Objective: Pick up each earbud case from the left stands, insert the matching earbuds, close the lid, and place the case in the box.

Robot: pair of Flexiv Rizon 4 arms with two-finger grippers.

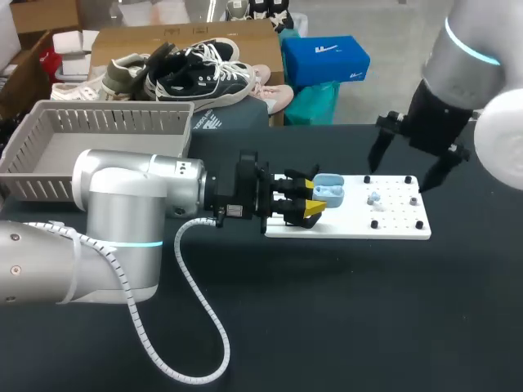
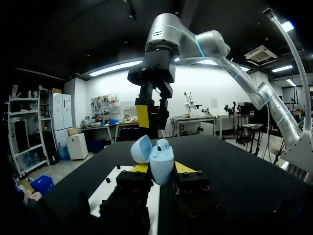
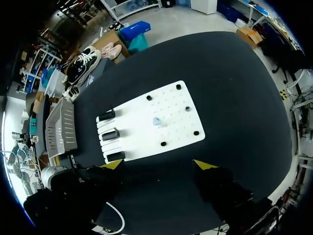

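My left gripper [image 1: 309, 207] is shut on a light blue earbud case [image 1: 330, 194] over the left end of the white board [image 1: 392, 226]. The case [image 2: 162, 165] sits upright between the yellow tips, its lid [image 2: 141, 149] swung open, and one earbud [image 2: 163, 144] pokes out of its top. Another pale earbud [image 1: 374, 198] lies on the board among black pegs. Above the board's right end hangs my right gripper [image 1: 410, 163], open and holding nothing. Looking down from it [image 3: 158, 164], the earbud [image 3: 157, 121] shows mid-board [image 3: 171, 105], beside three black stands [image 3: 110, 133].
A grey slatted basket [image 1: 98, 122] stands at the table's back left, also visible beyond the stands [image 3: 61, 129]. A white spiral cable [image 1: 192, 327] from my left arm loops over the black tabletop in front.
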